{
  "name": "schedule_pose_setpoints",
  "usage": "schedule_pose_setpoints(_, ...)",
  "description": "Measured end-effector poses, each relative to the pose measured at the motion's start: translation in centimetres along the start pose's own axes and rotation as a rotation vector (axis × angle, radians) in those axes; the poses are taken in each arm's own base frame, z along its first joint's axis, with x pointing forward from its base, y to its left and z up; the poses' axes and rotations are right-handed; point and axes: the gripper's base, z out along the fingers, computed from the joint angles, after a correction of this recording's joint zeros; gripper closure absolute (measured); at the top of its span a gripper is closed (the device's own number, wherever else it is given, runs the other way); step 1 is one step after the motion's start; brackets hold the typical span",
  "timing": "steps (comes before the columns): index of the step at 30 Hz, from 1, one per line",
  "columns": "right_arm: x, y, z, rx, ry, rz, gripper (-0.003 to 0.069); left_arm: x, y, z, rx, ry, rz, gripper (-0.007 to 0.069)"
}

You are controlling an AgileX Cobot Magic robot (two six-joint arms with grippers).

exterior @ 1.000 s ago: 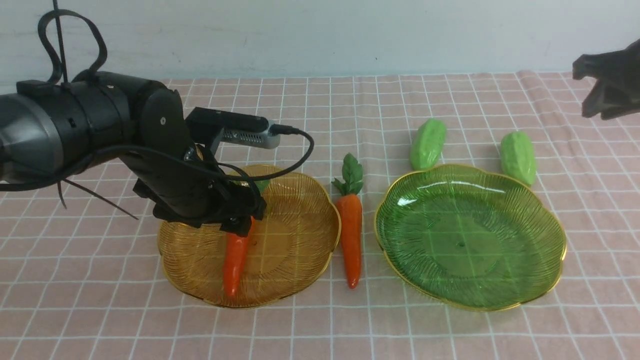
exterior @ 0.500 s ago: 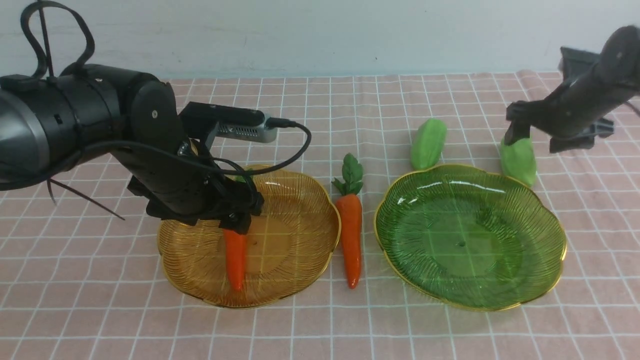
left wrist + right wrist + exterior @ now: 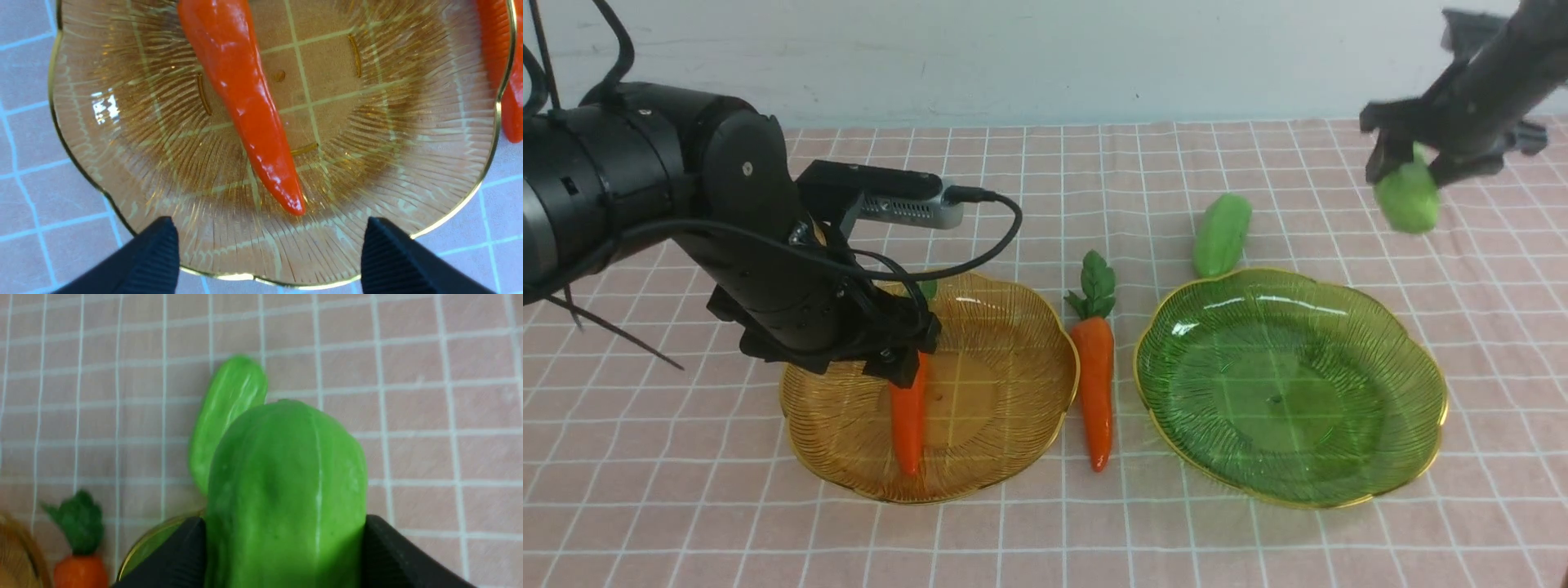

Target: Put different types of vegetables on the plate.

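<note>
One orange carrot (image 3: 907, 425) (image 3: 245, 102) lies in the amber plate (image 3: 1021, 327) (image 3: 408, 143). My left gripper (image 3: 900, 363) (image 3: 269, 245) hovers open just above it, nothing between its fingers. A second carrot (image 3: 1097, 384) lies on the cloth between the amber plate and the green plate (image 3: 1290, 392), which holds nothing. My right gripper (image 3: 1409, 167) (image 3: 284, 547) is shut on a light-green ridged vegetable (image 3: 1407, 196) (image 3: 286, 490), held in the air behind the green plate's right side. Another green vegetable (image 3: 1222, 234) (image 3: 229, 416) lies on the cloth behind that plate.
A pink checked cloth (image 3: 1045, 539) covers the table. A pale wall (image 3: 1045, 57) runs along the back. My left arm and its cable (image 3: 1005, 237) overhang the amber plate's back left part.
My right gripper came down onto the right-hand green vegetable, shut on it and lifted it off the cloth. My left arm rose a little and drew back to the left; the carrot stays in the plate.
</note>
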Motion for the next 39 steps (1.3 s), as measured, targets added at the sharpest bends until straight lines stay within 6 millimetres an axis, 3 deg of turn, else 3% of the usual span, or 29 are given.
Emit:
schedule_pose_setpoints(2,3.5,2.4,1.2,0.002,0.128,-0.049,0.0232,0.2,0.0,-0.1,-0.002,0.019,0.0,0.0083)
schedule_pose_setpoints(5,6.8,4.1,3.2,0.01,0.253,-0.105,0.0232,0.3,0.0,-0.1,-0.003,0.025,0.0,0.0083)
schedule_pose_setpoints(10,9.8,6.4,5.5,0.0,0.363,-0.21,0.0224,0.3,0.0,-0.1,-0.003,0.029,0.005,0.0083)
schedule_pose_setpoints(14,10.9,7.3,7.1,-0.001,0.402,-0.229,0.0078,0.3,0.0,-0.1,-0.002,0.029,0.045,0.0083)
schedule_pose_setpoints(16,10.7,7.4,6.9,-0.001,0.393,-0.232,0.0007,0.3,0.0,-0.1,-0.002,0.029,0.048,0.0083)
schedule_pose_setpoints(19,9.2,7.8,6.0,0.012,0.329,-0.257,-0.0008,0.3,0.0,-0.1,-0.001,0.029,0.052,0.0083)
schedule_pose_setpoints(22,5.8,7.9,4.7,-0.002,0.142,-0.216,-0.0006,0.3,0.0,-0.1,-0.001,0.029,0.052,0.0083)
schedule_pose_setpoints(25,3.3,7.5,4.9,-0.013,0.019,-0.163,-0.0003,0.3,0.0,-0.1,-0.001,0.029,0.052,0.0083)
schedule_pose_setpoints(27,1.6,6.8,6.7,-0.013,-0.043,-0.12,-0.0003,0.3,0.0,-0.1,-0.001,0.034,0.051,0.0083)
schedule_pose_setpoints(29,1.2,6.5,9.0,-0.01,-0.042,-0.098,0.0,0.4,0.0,-0.1,-0.002,0.042,0.051,0.0083)
schedule_pose_setpoints(34,1.7,5.8,14.3,-0.017,0.012,-0.047,0.0006,0.5,0.0,-0.1,-0.003,0.053,0.051,0.0083)
schedule_pose_setpoints(39,2.3,5.3,17.2,-0.024,0.043,-0.03,0.0011,0.8,0.1,-0.1,-0.005,0.083,0.051,0.0083)
